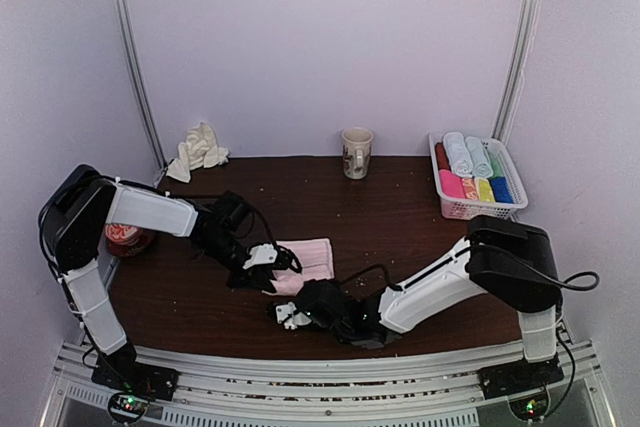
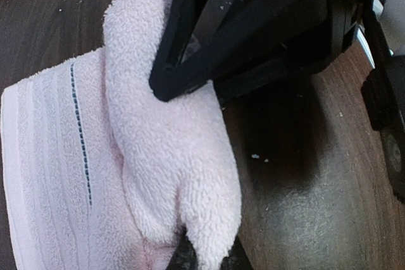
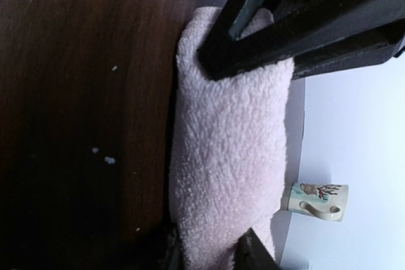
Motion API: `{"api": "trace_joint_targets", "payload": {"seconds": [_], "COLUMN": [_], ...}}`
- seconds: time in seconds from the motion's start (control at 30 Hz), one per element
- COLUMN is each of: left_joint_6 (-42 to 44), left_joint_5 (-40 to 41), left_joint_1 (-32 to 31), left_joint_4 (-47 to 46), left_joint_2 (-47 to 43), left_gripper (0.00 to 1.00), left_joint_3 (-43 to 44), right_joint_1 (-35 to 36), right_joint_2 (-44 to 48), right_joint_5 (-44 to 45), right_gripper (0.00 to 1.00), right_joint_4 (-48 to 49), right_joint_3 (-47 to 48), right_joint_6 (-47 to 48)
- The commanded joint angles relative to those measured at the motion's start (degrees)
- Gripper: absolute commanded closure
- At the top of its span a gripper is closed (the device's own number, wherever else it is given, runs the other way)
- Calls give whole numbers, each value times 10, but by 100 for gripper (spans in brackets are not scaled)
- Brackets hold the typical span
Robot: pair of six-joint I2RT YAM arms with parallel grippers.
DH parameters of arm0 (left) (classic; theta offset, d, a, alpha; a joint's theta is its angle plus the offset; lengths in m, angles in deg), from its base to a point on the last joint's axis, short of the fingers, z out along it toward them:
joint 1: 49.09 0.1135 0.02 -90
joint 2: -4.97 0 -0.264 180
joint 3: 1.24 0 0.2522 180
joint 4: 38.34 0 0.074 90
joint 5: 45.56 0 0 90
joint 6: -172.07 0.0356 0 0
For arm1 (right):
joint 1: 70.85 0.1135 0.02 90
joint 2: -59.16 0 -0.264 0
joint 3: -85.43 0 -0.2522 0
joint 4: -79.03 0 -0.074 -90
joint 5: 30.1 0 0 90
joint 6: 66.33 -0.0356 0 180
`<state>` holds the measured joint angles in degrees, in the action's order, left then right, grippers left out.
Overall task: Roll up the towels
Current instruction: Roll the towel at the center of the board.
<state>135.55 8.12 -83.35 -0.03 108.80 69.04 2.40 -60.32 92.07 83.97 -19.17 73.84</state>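
The pale pink towel (image 1: 312, 259) lies on the dark wooden table (image 1: 400, 217), with one edge lifted into a thick fold (image 2: 164, 150). My left gripper (image 2: 209, 258) is shut on one end of that fold, only its fingertips showing at the bottom of the left wrist view. My right gripper (image 3: 209, 254) is closing on the other end of the same fold (image 3: 231, 150). In the top view the left gripper (image 1: 280, 265) and right gripper (image 1: 295, 292) sit close together at the towel's near-left side. The cream-white towel (image 1: 197, 150) lies crumpled at the back left.
A patterned mug (image 1: 356, 152) stands at the back centre, also in the right wrist view as the mug (image 3: 316, 200). A white basket (image 1: 478, 211) at the back right holds rolled coloured towels. A red can (image 1: 127, 237) sits by the left arm.
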Motion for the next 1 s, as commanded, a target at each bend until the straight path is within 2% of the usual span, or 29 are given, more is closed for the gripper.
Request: {"api": "trace_joint_targets", "payload": {"seconds": [0.0,0.07,0.17,0.2,0.4,0.47,0.57,0.7,0.97], "left_joint_6": [8,10,15,18,12,4,-11,-33,-33], "left_joint_5": [34,33,28,25,25,26,39,62,107], "left_joint_1": [1,1,2,3,12,16,19,25,28], "left_joint_4": [66,66,66,66,48,37,5,-71,-253], "left_joint_2": [32,29,20,16,-36,-62,-110,-179,-317], "left_gripper": [100,100,100,97,55,44,31,22,19], "left_joint_3": [-18,-20,-24,-26,-34,-38,-55,-104,-250], "right_joint_1": [-11,-13,-16,-16,-21,-23,-26,-32,-52], "right_joint_2": [-16,-16,-16,-14,3,7,11,22,27], "right_joint_5": [-10,-19,-37,-43,-89,-104,-127,-174,-279], "right_gripper": [76,83,86,87,89,89,90,90,90], "right_joint_4": [-52,-66,-92,-99,-146,-164,-193,-225,-313], "right_joint_3": [9,15,26,29,41,45,55,71,123], "right_joint_6": [-18,-21,-28,-31,-57,-64,-88,-112,-159]}}
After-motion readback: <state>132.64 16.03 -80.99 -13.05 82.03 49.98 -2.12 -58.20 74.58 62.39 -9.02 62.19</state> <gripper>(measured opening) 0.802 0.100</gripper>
